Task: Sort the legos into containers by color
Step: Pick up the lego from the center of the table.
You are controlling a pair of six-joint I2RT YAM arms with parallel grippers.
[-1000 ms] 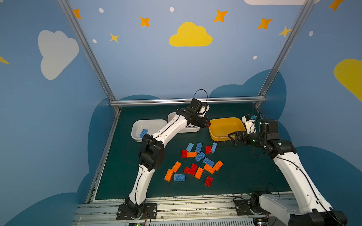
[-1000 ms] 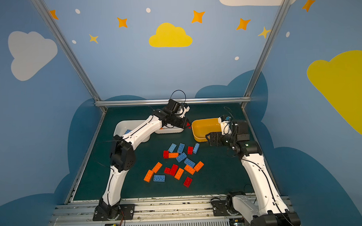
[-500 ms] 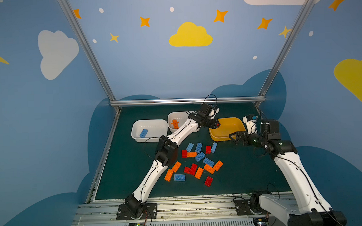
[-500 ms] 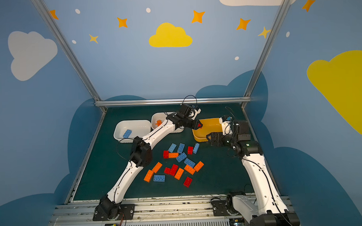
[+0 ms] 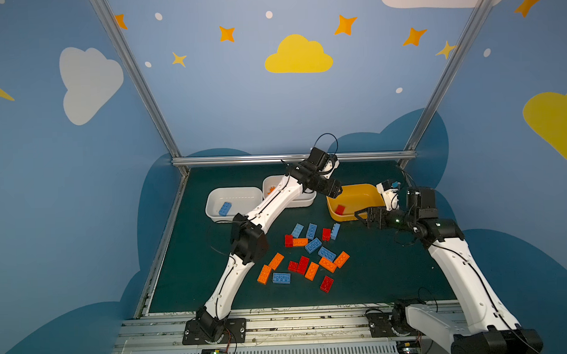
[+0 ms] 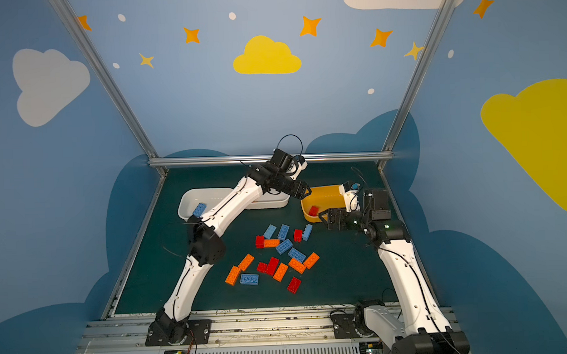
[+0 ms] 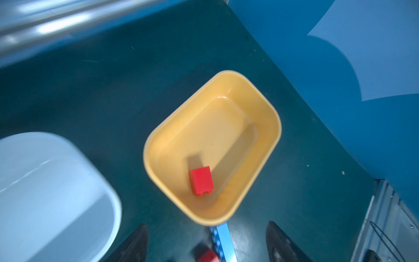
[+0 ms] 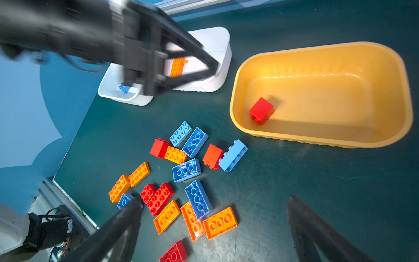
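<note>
Legos (image 5: 312, 245): glossy hard-plastic bricks, rectangular, round-studded. Seventeen loose mid-frame on matte dark-green worktop (image 5: 392, 261): six blue, six orange, five red. Three shallow round-cornered plastic tubs above: left white tub (image 5: 240, 198) with one blue brick (image 5: 225, 208), middle white tub (image 5: 305, 200) with one orange piece (image 8: 177, 67), yellow tub (image 5: 360, 194) with one red brick (image 5: 339, 209). Left tool (image 5: 337, 192) spread, empty, over yellow tub's left rim; right tool (image 5: 360, 218) spread wide, empty, by its lower-right rim.

2 white arms, black joints
left arm (image 5: 276, 200) and right arm (image 5: 464, 275): white shells, chunky black elbows (image 5: 249, 244), black left gripper (image 5: 338, 191) and right gripper (image 5: 361, 218).
</note>
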